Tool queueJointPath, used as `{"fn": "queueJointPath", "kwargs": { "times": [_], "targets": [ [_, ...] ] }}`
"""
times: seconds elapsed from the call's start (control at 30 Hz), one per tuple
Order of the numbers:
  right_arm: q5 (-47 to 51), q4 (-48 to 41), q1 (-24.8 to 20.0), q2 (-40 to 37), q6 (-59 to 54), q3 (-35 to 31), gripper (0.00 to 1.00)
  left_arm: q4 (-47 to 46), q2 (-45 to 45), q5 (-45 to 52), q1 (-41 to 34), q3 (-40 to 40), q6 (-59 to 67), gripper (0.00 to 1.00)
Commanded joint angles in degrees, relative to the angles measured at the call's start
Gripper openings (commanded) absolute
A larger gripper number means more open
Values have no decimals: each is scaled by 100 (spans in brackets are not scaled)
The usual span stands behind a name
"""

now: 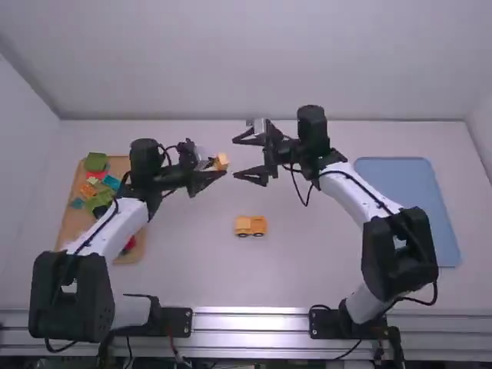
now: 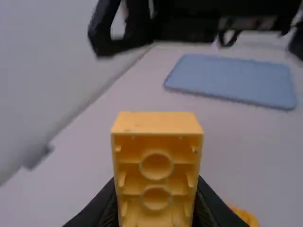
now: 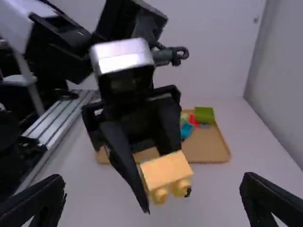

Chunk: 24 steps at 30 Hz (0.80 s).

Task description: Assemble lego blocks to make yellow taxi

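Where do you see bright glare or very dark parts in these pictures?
High view: bright shine along the metal rail; left wrist view: right arm nearly black; right wrist view: pale light on top of the held block.

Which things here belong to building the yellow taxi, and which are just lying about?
For the taxi:
Yellow block, held in the left gripper
Wheeled yellow piece, on the table

Probably just lying about:
Green block and blue block, on the brown tray
Blue tray, at the table's right side

Right gripper, jaws spread wide
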Motion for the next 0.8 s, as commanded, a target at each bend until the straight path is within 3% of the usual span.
{"fn": "queueJointPath", "kwargs": {
  "times": [0.0, 0.1, 0.2, 0.53, 0.77],
  "targets": [
    [-651, 227, -31, 13, -103, -212, 99, 428, 22, 960, -66, -186, -605, 20],
    [-505, 931, 92, 15, 868, -243, 99, 1025, 22, 1067, -212, -332, -905, 20],
    [-446, 1045, 186, 13, 1047, -269, 98, 1224, 22, 1067, -345, -354, -986, 20],
    [-481, 1248, 269, 13, 1163, -374, 65, 1775, 22, 870, -490, -354, -1419, 19],
    [-614, 1325, 254, 13, 1095, -374, 52, 1971, 22, 756, -490, -354, -1587, 20]
  ]
}}
